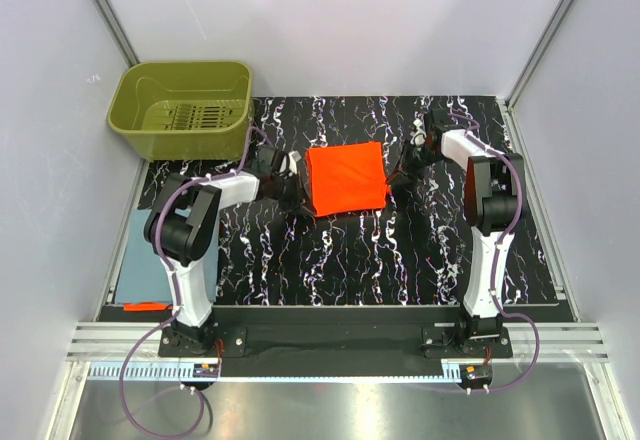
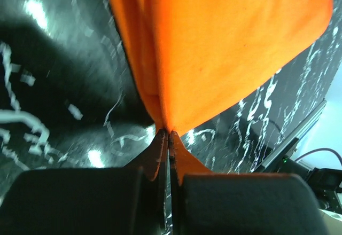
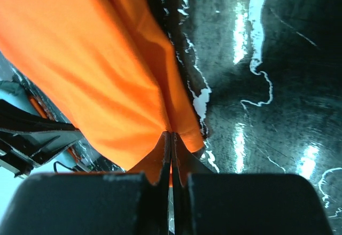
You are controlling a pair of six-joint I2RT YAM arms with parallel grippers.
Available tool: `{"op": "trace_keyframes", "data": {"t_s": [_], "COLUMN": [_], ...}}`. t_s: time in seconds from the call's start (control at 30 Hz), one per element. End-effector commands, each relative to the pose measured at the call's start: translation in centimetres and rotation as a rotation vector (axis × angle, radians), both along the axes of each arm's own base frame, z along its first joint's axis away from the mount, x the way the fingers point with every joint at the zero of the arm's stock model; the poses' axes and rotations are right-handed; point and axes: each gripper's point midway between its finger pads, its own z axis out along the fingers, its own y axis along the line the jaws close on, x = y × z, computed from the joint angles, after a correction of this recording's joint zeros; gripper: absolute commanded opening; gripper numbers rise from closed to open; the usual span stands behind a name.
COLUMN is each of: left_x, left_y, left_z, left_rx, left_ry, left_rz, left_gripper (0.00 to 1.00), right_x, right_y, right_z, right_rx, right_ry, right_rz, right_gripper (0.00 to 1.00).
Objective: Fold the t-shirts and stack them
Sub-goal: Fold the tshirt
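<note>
The orange t-shirt is folded into a rough square and held between both arms over the middle of the black marbled table. My left gripper is shut on its left edge. In the left wrist view the orange t-shirt runs up from the pinched left gripper. My right gripper is shut on its right edge, and the right wrist view shows the orange t-shirt bunched at the right gripper. A blue-grey folded t-shirt lies flat at the table's left edge.
An olive-green plastic basket stands at the back left corner, nothing visible inside it. White walls close the sides and back. A small orange scrap lies at the near edge of the blue-grey shirt.
</note>
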Motion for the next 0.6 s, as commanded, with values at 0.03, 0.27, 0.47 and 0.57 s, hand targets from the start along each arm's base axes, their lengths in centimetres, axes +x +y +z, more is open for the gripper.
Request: {"op": "trace_keyframes", "data": {"t_s": [0.03,0.27,0.47,0.57], "left_x": [-0.7,-0.9,0.6,1.7], "left_y": [0.6,0.6,0.5,1.1], "left_z": [1.4,1.8,4.1,4.2], "left_rx": [-0.015,-0.018,-0.025,-0.029], "left_ry": [-0.043,-0.061,-0.134,-0.137], "left_rz": [0.003,-0.012,-0.022,-0.009], "left_gripper": [0.0,0.18,0.42,0.44], "right_x": [1.3,0.7,-1.2,-3.0], "right_y": [-0.7,0.6,0.6,0.9], "right_z": [1.4,2.2,4.3,4.4], "right_rx": [-0.062,0.022,0.032,0.064], "right_ry": [-0.061,-0.049,-0.064,-0.03], "right_rz": [-0.016,0.022,0.023,0.032], "right_gripper": [0.0,0.12,0.39,0.4]}}
